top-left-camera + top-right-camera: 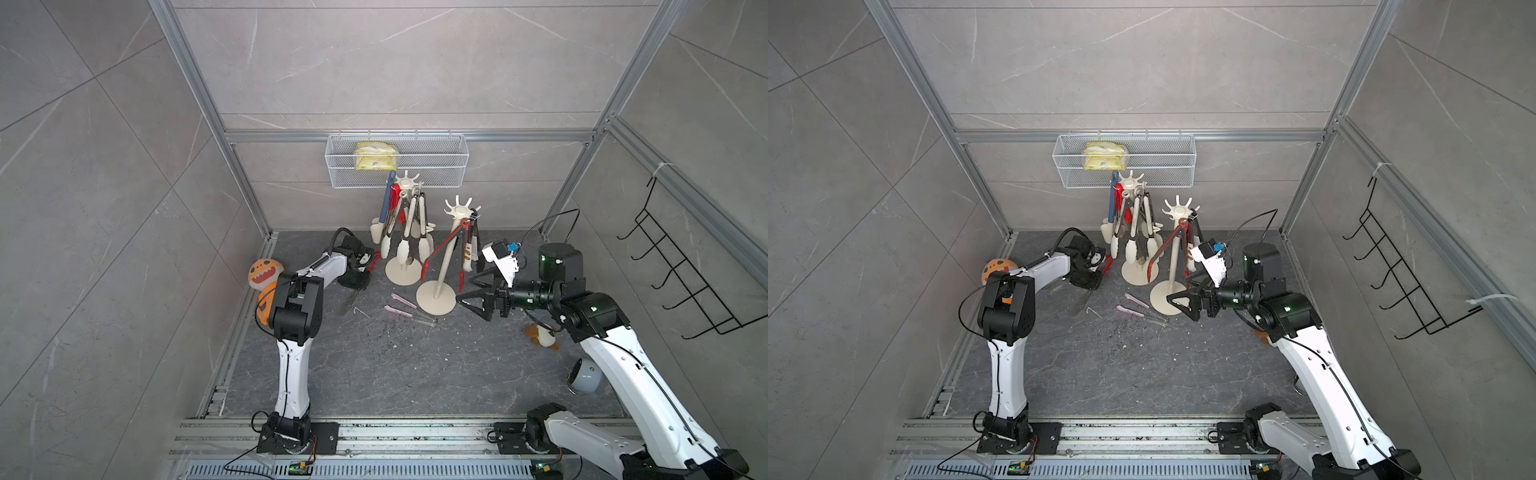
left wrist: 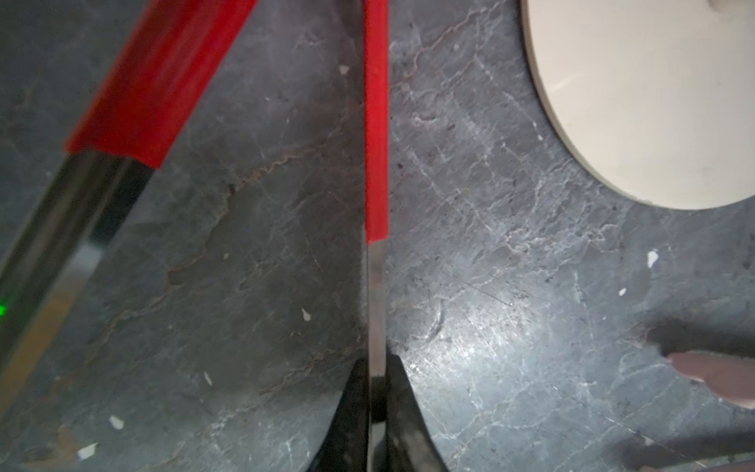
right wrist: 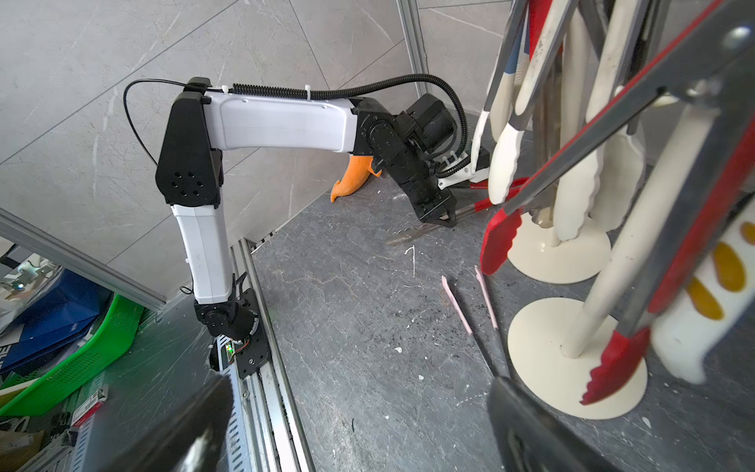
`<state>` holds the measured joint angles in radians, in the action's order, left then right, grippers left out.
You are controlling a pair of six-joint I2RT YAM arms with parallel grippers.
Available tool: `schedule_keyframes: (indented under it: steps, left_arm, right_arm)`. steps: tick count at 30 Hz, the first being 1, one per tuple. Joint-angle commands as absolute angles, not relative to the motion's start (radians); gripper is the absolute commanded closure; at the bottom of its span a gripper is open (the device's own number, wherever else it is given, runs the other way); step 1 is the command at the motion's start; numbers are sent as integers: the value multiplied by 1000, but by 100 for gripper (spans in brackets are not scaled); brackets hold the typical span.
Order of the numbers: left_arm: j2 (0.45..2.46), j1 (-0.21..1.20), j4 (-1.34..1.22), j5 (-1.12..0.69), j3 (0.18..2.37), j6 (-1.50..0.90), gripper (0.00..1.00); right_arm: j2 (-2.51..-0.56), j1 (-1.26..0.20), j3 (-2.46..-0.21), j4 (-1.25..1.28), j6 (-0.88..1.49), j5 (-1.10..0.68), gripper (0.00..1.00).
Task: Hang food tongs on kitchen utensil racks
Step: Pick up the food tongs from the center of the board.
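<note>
Cream utensil racks, two of them, stand at the back of the dark bench (image 1: 374, 374) in both top views. The far rack (image 1: 403, 272) is hung with tongs too bunched to count. The near rack (image 1: 436, 297) carries one splayed red-tipped pair and other pieces. The left hand (image 1: 356, 286) sits low beside the far rack's base, over the red-tipped tongs (image 1: 374, 261). The right hand (image 1: 465, 290), jaws wide and empty, hangs just beside the near rack's base. One white mesh basket (image 1: 436, 166) on the back wall holds one yellow packet (image 1: 375, 156). One pair of pink-tipped tongs lies between the hands.

From the left wrist, the left hand (image 2: 376, 380) is clamped on one steel arm of the red-tipped tongs (image 2: 376, 122); the other arm angles away.

From the right wrist, the right hand (image 3: 357, 382) gapes beside both racks' bases, well apart from the gripped tongs (image 3: 484, 204). Whether those touch the bench cannot be told.
</note>
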<state>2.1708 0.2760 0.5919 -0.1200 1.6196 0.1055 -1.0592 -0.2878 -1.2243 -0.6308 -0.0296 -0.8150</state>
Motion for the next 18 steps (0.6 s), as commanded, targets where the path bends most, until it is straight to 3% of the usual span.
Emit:
schedule_keyframes:
  steps: [1,18]
  left_arm:
    - [2107,273,610,-171,1562,112,91]
    - [1747,273,496,-150,1267,-9,95]
  right_arm:
    - [-1045,-291,-1239,-641,-40,-805,0]
    - [-1048,-291,-1222,-617,-48,-810,0]
